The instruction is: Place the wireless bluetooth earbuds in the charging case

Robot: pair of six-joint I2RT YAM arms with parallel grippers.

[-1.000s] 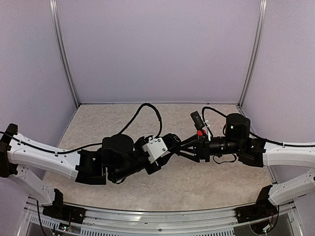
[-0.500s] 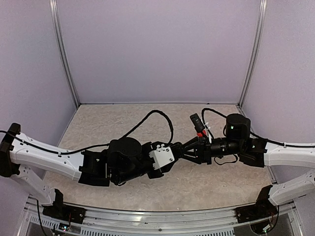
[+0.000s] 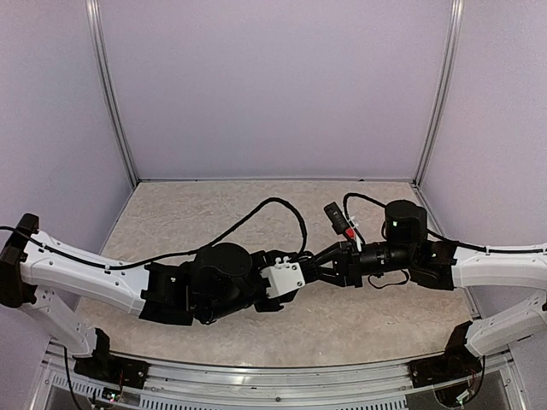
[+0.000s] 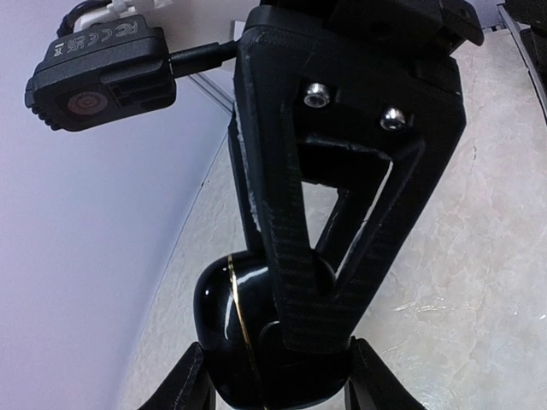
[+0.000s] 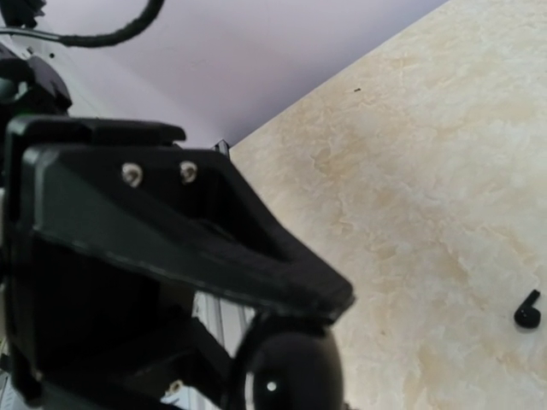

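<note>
The charging case [image 4: 224,329] is glossy black with a thin gold seam, and its lid looks shut. My left gripper [image 4: 278,366] is shut on it from both sides, above the table's middle. In the top view the left gripper [image 3: 299,265] meets my right gripper [image 3: 316,258] tip to tip. The right fingers [image 4: 342,213] straddle the upper part of the case and press on it. The case also shows in the right wrist view [image 5: 299,376], under a left finger [image 5: 171,222]. One black earbud [image 5: 527,312] lies on the table. The other earbuds are out of view.
The beige stone-patterned table [image 3: 197,213] is closed in by purple walls with metal posts at the back corners [image 3: 115,102]. A black cable [image 3: 265,205] loops up from the left wrist. The right wrist camera [image 4: 94,77] sits close above the case.
My left arm has moved slightly down with the case, and my right gripper has moved slightly down too. The right fingers have narrowed around the case.
</note>
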